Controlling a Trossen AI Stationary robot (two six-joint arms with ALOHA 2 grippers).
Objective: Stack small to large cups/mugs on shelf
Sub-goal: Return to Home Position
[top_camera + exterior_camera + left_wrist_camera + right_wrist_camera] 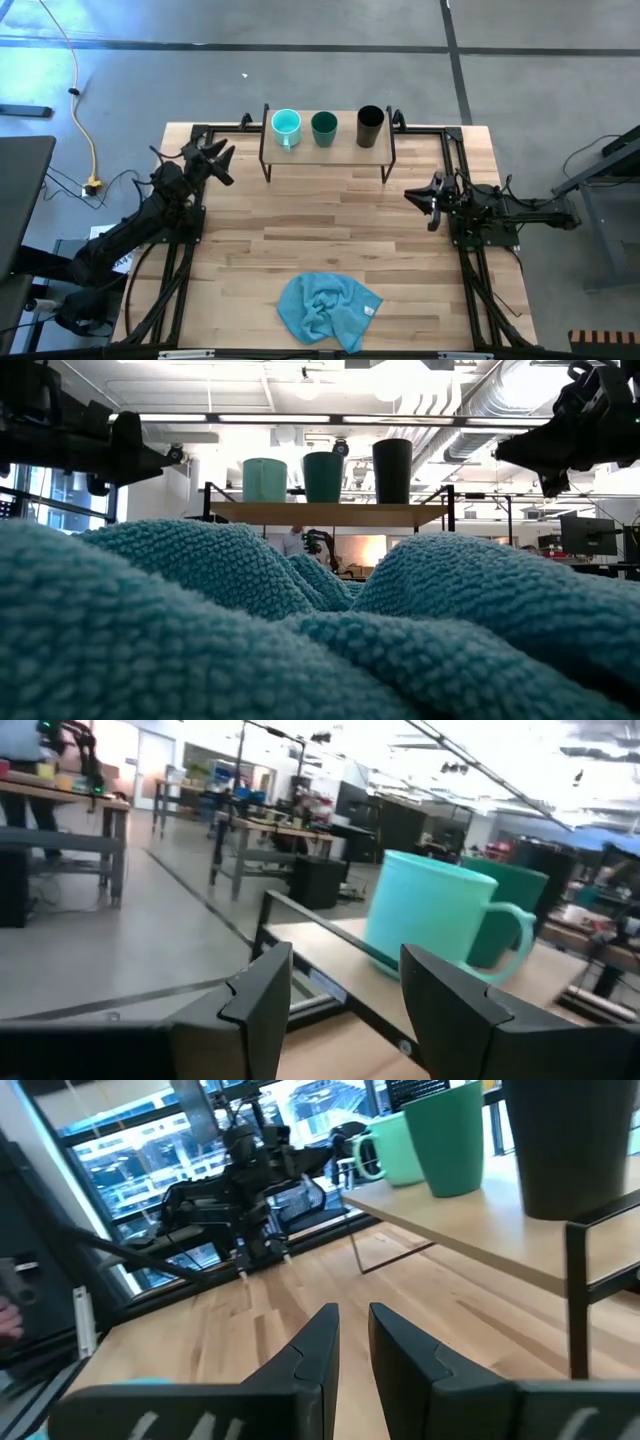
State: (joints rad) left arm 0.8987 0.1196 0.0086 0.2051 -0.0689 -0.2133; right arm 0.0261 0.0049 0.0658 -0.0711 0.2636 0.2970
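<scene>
On the shelf (325,157) at the table's far edge, three cups stand side by side on their bases: a light turquoise handled mug (286,126) on the left, a dark teal cup (324,127) in the middle and a tall black cup (370,125) on the right. My left gripper (222,161) hovers open beside the shelf's left end, pointing level toward the mug (430,920), with nothing between its fingers. My right gripper (424,200) hovers by the table's right side, near the shelf's right leg. Its fingers (325,1330) stand a narrow gap apart around nothing.
A crumpled blue cloth (328,308) lies near the table's front edge and fills the lower part of the low view (300,630). Bare wooden tabletop (320,220) stretches between the shelf and the cloth. Black frame rails (470,290) run along both sides.
</scene>
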